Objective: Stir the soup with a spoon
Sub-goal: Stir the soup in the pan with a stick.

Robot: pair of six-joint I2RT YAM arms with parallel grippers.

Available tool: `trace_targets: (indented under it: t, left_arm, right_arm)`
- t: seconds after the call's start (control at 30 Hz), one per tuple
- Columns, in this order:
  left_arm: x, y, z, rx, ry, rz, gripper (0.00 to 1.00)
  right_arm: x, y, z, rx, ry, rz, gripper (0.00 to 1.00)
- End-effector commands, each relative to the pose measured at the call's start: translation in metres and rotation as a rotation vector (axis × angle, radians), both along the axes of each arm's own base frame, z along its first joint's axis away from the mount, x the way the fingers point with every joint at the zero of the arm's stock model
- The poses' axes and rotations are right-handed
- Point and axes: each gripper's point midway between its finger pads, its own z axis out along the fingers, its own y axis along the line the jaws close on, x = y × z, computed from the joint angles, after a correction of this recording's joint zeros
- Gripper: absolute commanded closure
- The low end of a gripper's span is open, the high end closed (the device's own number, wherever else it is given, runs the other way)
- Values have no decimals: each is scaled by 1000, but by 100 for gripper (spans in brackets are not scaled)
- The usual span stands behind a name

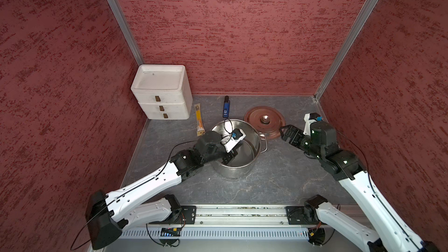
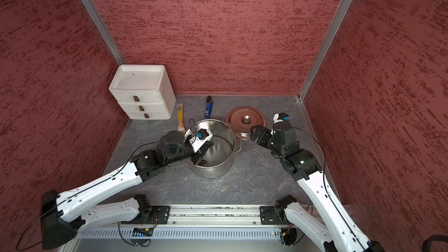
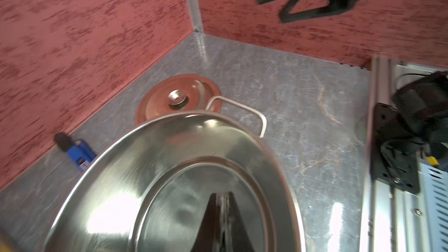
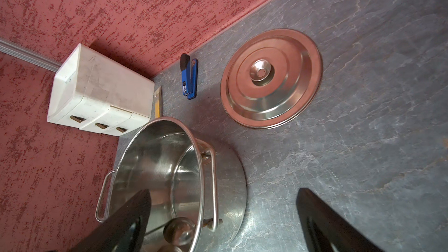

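**Spoon held inside the steel pot**

My left gripper is tilted above the open pot. Its fingers are pressed together, apparently pinching the spoon's thin handle, though the wrist view is blurred. The spoon's bowl sits inside, near the pot wall. My right gripper hangs spread beside the lid. I judge stirring is the step in hand; next I need a slow circle clear of the wall.

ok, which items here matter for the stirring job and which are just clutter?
In use: pot, ladle inside it, left gripper shut on the ladle's handle.
Lying about: lid, blue stapler, orange packet, white drawer unit, right gripper (open, empty).
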Motion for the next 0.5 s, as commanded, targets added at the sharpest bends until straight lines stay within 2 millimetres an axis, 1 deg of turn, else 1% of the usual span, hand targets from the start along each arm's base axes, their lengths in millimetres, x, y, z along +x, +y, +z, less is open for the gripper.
trace_targets:
  t: [0.0,0.1,0.17,0.27,0.4,0.47]
  left_arm:
    - [28,32,4,-34,-8,147,100]
    - [52,47,9,-48,-30,205,100]
    - [67,49,15,-65,-49,221,100]
    - [87,42,26,-85,-86,207,100]
    - [108,24,33,-86,-123,159,100]
    - [119,13,34,-83,-132,134,100]
  right_arm:
    - [1,2,19,23,-55,12,2]
    - [-3,-1,20,19,-57,6,2]
    - [-5,-3,21,19,-56,-1,2]
    - [-8,-6,22,18,-60,-8,2]
    - [-12,-9,25,18,-65,-16,2]
    - [-14,-11,26,15,-67,-23,2]
